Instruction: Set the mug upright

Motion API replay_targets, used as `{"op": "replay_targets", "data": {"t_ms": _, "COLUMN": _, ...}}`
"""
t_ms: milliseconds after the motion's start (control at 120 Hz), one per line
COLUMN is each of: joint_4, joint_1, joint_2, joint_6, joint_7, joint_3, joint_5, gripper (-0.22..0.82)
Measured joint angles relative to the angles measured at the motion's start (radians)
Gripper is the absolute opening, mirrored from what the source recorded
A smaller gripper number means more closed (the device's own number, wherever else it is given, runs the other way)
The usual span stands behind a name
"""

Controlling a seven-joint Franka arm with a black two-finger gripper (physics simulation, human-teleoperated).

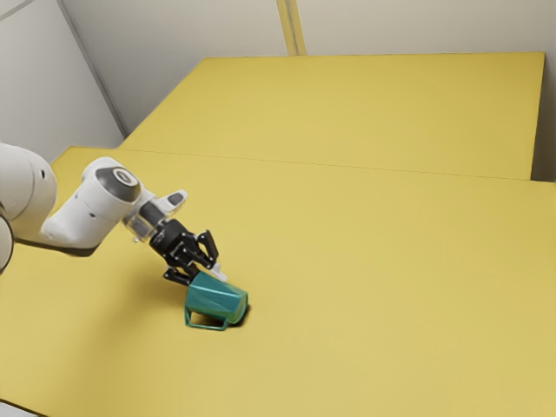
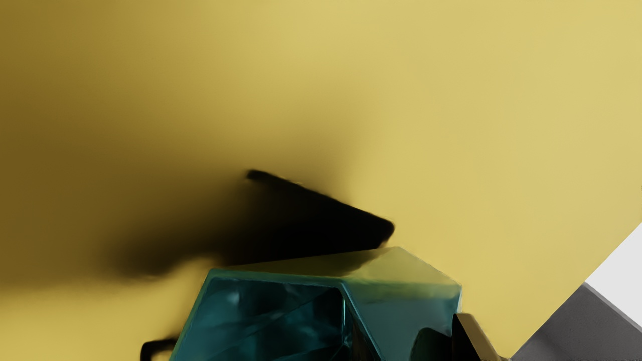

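The gripper [image 1: 207, 276] is open, its fingers standing well apart, and I see no squeeze on anything; one finger [image 2: 475, 337] is right by the mug's outer wall, though whether it touches I cannot tell. Just ahead, at the fingertips, is the mug [image 1: 217, 297], lying on its side on the table [image 1: 373, 287], so it is not upright. Its mouth [image 2: 271, 316] faces back toward the hand, the handle [image 1: 207, 327] sits low along one side, and the base [image 1: 240, 307] is the part farthest from the hand.

The slick, angled wall looks the likeliest trouble: if the fingers close off-centre, one will probably land first and skid the mug away or roll it over its handle. A hold only near the mouth could let the heavier base end swing as it lifts. Tipping it up while too low may jam the handle or base edge against the table beyond, and letting go before the base is flat could topple it again
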Motion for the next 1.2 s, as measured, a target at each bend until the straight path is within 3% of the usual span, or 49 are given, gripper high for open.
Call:
{"op": "replay_targets", "data": {"t_ms": 142, "joint_4": 0.027, "joint_1": 0.000, "joint_2": -0.005, "joint_6": 0.010, "joint_7": -0.005, "joint_3": -0.036, "joint_5": 0.003, "gripper": -0.10}}
{"op": "replay_targets", "data": {"t_ms": 358, "joint_4": 0.040, "joint_1": -0.009, "joint_2": -0.050, "joint_6": 0.027, "joint_7": -0.029, "joint_3": -0.075, "joint_5": 0.030, "gripper": -0.12}}
{"op": "replay_targets", "data": {"t_ms": 567, "joint_4": 0.070, "joint_1": -0.076, "joint_2": -0.159, "joint_6": 0.107, "joint_7": -0.084, "joint_3": -0.121, "joint_5": 0.270, "gripper": -0.16}}
{"op": "replay_targets", "data": {"t_ms": 850, "joint_4": 0.141, "joint_1": -0.125, "joint_2": -0.142, "joint_6": 0.264, "joint_7": -0.143, "joint_3": -0.128, "joint_5": 0.601, "gripper": -0.18}}
{"op": "replay_targets", "data": {"t_ms": 1200, "joint_4": 0.109, "joint_1": -0.149, "joint_2": -0.131, "joint_6": 0.357, "joint_7": -0.204, "joint_3": -0.148, "joint_5": 0.794, "gripper": -0.18}}
